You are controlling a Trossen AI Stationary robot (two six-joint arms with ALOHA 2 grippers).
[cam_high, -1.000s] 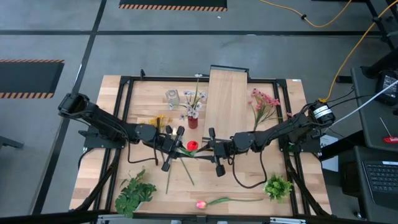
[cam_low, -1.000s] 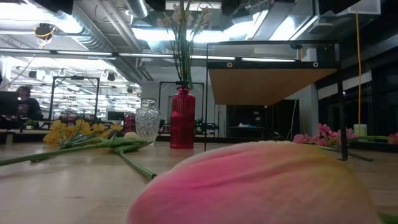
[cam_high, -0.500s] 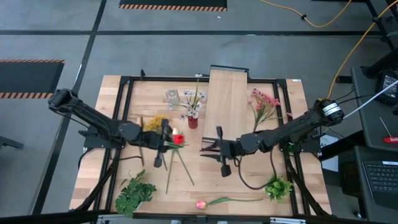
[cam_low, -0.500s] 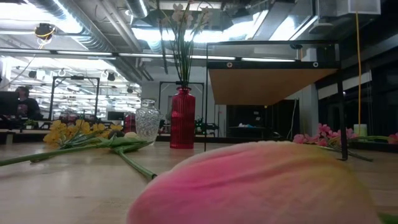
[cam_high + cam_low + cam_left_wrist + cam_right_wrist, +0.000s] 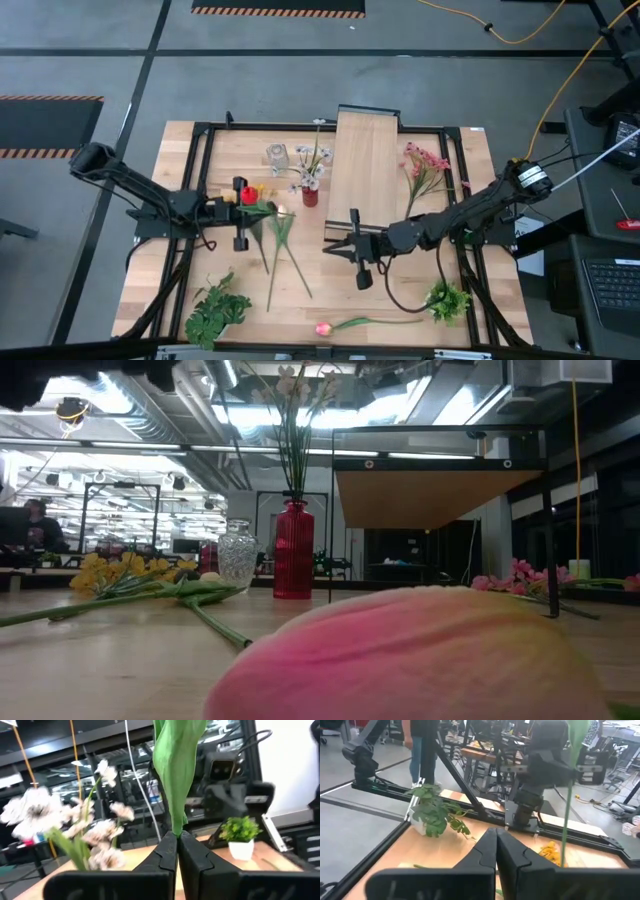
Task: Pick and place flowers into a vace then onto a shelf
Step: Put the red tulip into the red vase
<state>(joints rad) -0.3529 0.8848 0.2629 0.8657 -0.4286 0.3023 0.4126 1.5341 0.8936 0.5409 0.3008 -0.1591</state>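
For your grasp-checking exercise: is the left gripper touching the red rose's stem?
Touching. In the left wrist view, the left gripper has its fingers shut on the green stem of the red rose, which rises straight out from between them.

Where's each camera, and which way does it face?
High: overhead, straight down on wooden table; both arms show.
Low: table height, level across past pink tulip bloom; barely any robot.
Left wrist: behind left claw, shut on green-stemmed red rose, facing right arm.
Right wrist: behind shut right claw, facing left arm.
Shared: high and low show red ribbed vase.
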